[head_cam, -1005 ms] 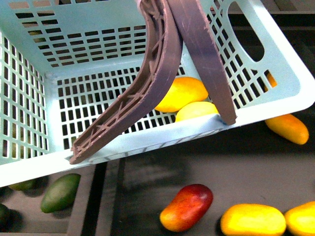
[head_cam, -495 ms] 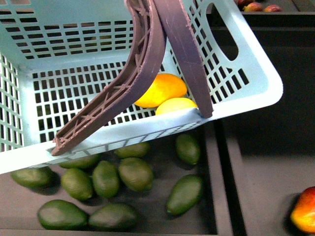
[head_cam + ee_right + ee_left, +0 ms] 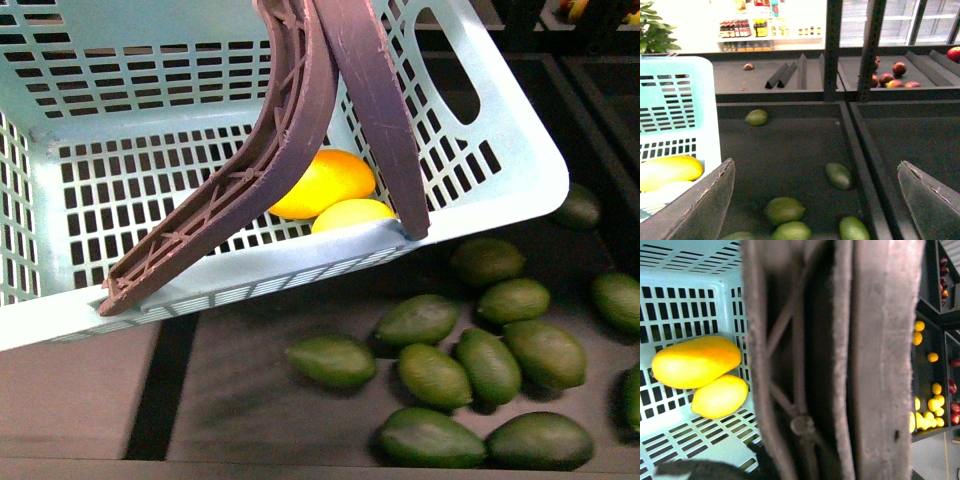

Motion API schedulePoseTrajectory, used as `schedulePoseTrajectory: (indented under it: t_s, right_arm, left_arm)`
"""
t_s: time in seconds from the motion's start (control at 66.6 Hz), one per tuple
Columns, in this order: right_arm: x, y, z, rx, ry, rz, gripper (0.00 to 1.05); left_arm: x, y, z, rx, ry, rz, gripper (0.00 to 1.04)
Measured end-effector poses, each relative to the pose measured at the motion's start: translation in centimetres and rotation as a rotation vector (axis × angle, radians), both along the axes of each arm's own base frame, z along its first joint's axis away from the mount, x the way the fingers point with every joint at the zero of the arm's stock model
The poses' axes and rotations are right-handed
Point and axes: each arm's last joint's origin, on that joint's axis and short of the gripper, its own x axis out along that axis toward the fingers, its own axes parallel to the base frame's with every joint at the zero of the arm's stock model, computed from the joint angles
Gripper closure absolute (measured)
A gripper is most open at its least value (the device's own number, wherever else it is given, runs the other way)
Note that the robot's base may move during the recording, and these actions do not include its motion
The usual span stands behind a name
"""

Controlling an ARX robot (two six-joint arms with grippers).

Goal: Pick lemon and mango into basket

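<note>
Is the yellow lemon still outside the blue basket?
No, the small yellow lemon lies inside the aqua plastic basket beside the orange-yellow mango.

Basket (image 3: pixel 500 190): light aqua, slotted walls and floor, two brown swing handles (image 3: pixel 300 130) standing up and crossing. It is hanging in the air from the left gripper.

Mango (image 3: pixel 322 183): yellow shading to orange, lying on its side on the basket floor.

Lemon (image 3: pixel 352 215): plain yellow, smaller, lying against the mango by the near wall.
</note>
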Motion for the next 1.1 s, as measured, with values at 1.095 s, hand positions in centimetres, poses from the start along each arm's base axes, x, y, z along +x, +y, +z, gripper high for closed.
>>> schedulePoseTrajectory:
  t_s: [1.095]
  right_arm:
    - [0.0,0.0,0.0,0.0,0.0,-0.001,0.09]
  left_arm:
    - [15.6,1.4,-5.3,-0.343,0.02,0.947,0.91]
